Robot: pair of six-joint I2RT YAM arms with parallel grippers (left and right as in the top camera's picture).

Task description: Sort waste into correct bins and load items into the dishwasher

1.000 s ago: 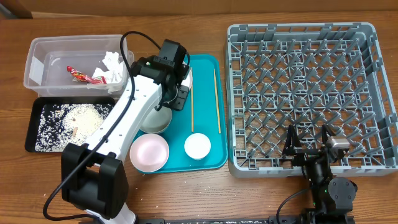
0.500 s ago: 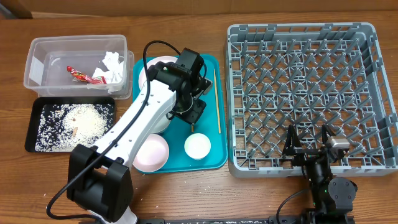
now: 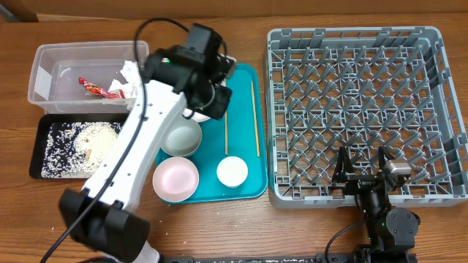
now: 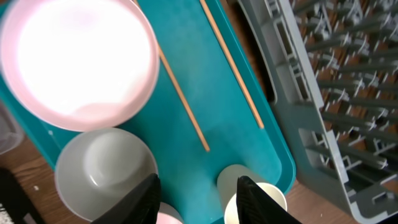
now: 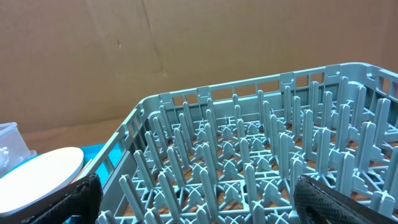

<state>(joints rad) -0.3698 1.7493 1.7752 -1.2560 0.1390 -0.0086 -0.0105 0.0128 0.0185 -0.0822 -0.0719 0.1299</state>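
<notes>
At the bottom right of the overhead view the right gripper [image 3: 361, 169] sits at the near rim of the grey dish rack [image 3: 351, 32]. Its fingers are spread wide and have nothing between them.

In the lower middle, on the near end of the teal tray [image 3: 245, 80], a small pink bowl [image 3: 175, 179] lies beside a white cup [image 3: 232, 171]. Just above the pink bowl is the whitish bowl [image 3: 181, 137]. Two chopsticks [image 3: 226, 128] lie flat on the tray, running up the frame, a little apart.

The left gripper [image 4: 198, 202] hangs over the far part of the tray. Its fingers are partly open and grip nothing; bare tray shows in the gap. Above it in the wrist view is the large plate [image 4: 74, 56]. It looks pinkish there, possibly from glare, and in the overhead view the arm hides most of it.

At the left of the frame the black tray [image 3: 36, 157] holds scattered rice [image 3: 99, 139]. Above it, in the upper left, the clear tub [image 3: 44, 58] holds crumpled napkins [image 3: 131, 73] and a red wrapper [image 3: 91, 87].

The rack fills the right half, with only pegs and lattice showing inside.
</notes>
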